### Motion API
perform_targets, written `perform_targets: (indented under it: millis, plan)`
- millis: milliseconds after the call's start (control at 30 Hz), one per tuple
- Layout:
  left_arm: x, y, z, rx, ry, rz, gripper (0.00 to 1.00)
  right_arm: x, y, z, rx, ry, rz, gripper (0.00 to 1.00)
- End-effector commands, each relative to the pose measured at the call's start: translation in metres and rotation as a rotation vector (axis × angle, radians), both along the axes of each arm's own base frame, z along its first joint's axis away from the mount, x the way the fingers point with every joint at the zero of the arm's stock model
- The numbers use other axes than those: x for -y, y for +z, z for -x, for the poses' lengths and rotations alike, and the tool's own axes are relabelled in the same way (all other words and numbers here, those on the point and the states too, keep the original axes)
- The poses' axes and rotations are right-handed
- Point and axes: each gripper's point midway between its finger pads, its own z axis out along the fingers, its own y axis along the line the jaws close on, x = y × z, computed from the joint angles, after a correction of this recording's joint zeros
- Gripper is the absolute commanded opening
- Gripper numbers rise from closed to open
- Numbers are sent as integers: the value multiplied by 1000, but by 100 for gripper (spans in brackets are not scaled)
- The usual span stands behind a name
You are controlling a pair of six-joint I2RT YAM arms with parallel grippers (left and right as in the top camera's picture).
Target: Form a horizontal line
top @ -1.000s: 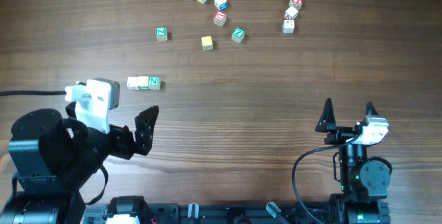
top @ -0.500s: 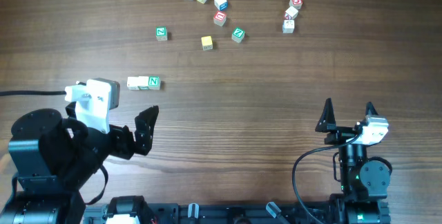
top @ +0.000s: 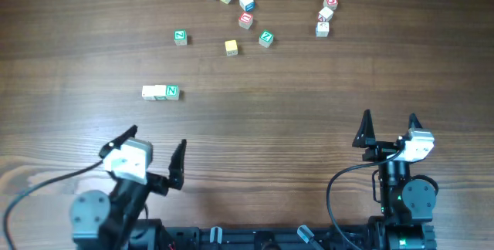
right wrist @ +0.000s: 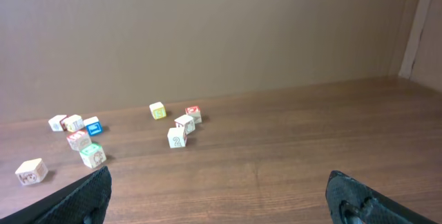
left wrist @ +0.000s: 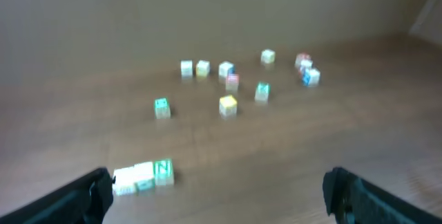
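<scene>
- Left gripper [top: 157, 136] has come down in the last second. It was higher above the table, in front of the row, and still sits near the table's front edge, well apart from every cube. Row and right arm are unchanged.
- Left fingers [top: 177, 165] are spread wide with nothing between them. The left wrist view is blurred but shows the same empty gap.
- Right gripper [top: 390, 116] is also wide open and empty, at its own side, well apart from everything.
- Horizontal line [top: 160, 92] is three cubes that look to be touching, on the table [top: 309, 126] ahead of the left gripper and left of centre. It's well apart from the loose cubes [top: 245, 20] at the far side.
- Its long axis runs left-right, parallel with the front edge. The green-bordered N cube [top: 171, 92] is the right end, toward table centre, and the two whitish cubes make up the left.
- Judgement: the line reads as formed, so the step in hand is the retreat. To do it well, keep the fingers open, back straight off, and don't sweep over the row.
- If extending, add at the N end. Come down from above, on axis and touching, then open and lift straight up so nothing skews.
</scene>
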Motion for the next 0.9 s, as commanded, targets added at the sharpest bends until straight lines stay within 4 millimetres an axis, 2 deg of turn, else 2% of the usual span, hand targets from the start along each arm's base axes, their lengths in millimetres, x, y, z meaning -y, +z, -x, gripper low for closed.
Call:
perform_targets:
  millis: [0,100,200,333,467,633,767,867]
  plan:
    - [2,-26,-18,120,-11,-6,100,-2,2,0,11,14,-4,100]
    - [-4,-35,-34,223,20,-10,100,-2,2,0,11,14,-4,100]
    - [-8,-45,-41,258,48,-12,100,-2,2,0,11,14,-4,100]
    - [-10,-56,-44,254,53,-59,100,-2,2,0,11,14,-4,100]
    - [-13,-77,-47,199,70,-90,100,-2,2,0,11,14,-4,100]
    - [-23,-84,-48,170,124,-98,100,-2,2,0,11,14,-4,100]
    - [-29,-85,-49,139,174,11,100,-2,2,0,11,14,-4,100]
    - [-29,-85,-49,138,177,9,100,-2,2,0,11,14,-4,100]
